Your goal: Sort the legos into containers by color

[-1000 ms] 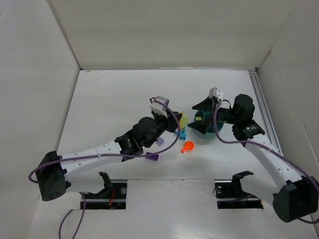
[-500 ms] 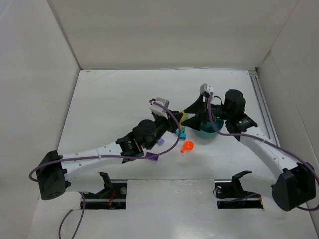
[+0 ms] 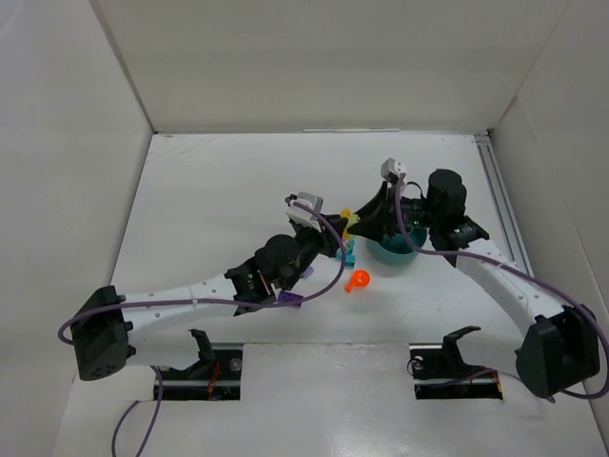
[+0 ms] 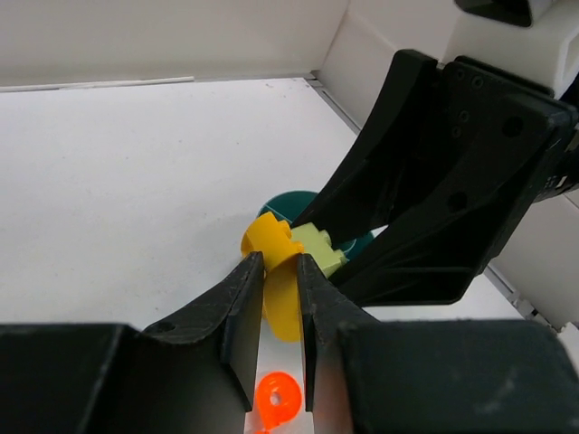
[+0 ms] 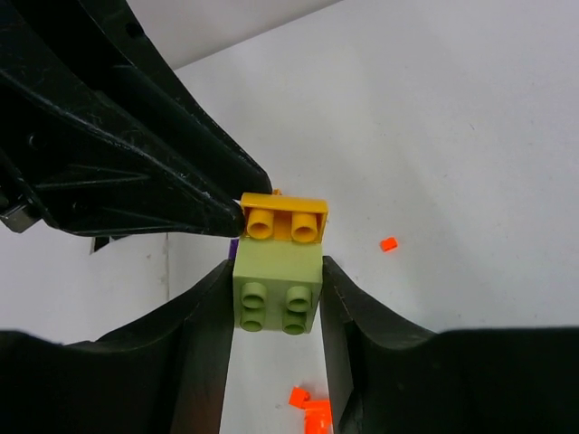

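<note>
A yellow brick [image 4: 271, 244] and a light green brick [image 5: 278, 285] are stuck together and held in the air just left of the teal bowl [image 3: 395, 249]. My left gripper [image 4: 279, 271] is shut on the yellow brick [image 3: 348, 221]. From the opposite side, my right gripper [image 5: 277, 265] is shut on the light green brick, its fingers pressing both of its sides. The two grippers meet tip to tip in the top view. A cyan brick [image 3: 351, 255] and an orange round piece [image 3: 359, 281] lie on the table below them. A purple brick [image 3: 288, 301] lies beside the left arm.
Small red-orange bits [image 5: 389, 243] and an orange piece [image 5: 312, 411] lie on the white table under the right gripper. White walls close in the table on three sides. A rail [image 3: 502, 205] runs along the right edge.
My right gripper swung left from above the bowl to the brick pair and closed on the light green brick. The left gripper kept its hold on the yellow brick, shifting only slightly.
</note>
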Controlling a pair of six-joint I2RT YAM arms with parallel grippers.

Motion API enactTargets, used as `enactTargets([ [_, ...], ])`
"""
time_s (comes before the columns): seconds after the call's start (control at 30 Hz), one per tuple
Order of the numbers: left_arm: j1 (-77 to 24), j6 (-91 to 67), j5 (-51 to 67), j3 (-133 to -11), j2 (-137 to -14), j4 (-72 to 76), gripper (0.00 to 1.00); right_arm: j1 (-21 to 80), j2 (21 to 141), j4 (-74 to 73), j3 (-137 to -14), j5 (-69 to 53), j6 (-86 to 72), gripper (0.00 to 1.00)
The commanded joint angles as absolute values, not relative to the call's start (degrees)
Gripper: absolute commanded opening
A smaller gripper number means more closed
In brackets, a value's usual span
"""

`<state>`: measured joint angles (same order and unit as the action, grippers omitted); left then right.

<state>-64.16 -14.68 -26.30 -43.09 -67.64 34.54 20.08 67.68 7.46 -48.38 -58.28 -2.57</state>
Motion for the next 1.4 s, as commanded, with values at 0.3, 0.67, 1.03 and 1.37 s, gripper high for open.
enactTargets([
  [0.3,-60.6,-19.9,-38.7,-40.1,-66.5,28.6,0.00,9.4,64.1,10.3,-46.4,-66.8,-0.4,0.18],
  [0.67,-60.6,-22.1,-39.5,-41.2,-67.6,24.4,0.00,7.2,62.9,7.1,-44.4,-61.3,9.3,0.17],
  [1.03,-45.6,-28.1,-10.6,-45.9,-73.4,17.9,0.38,7.8,63.1,-5.0,-46.8,-44.6,28.0,0.19],
  [1.37,-44.6,-25.7,-7.0,-53.0,-80.9,13.6,1.00,7.8,67.1,2.2,-46.8,-47.1,28.7,0.23],
])
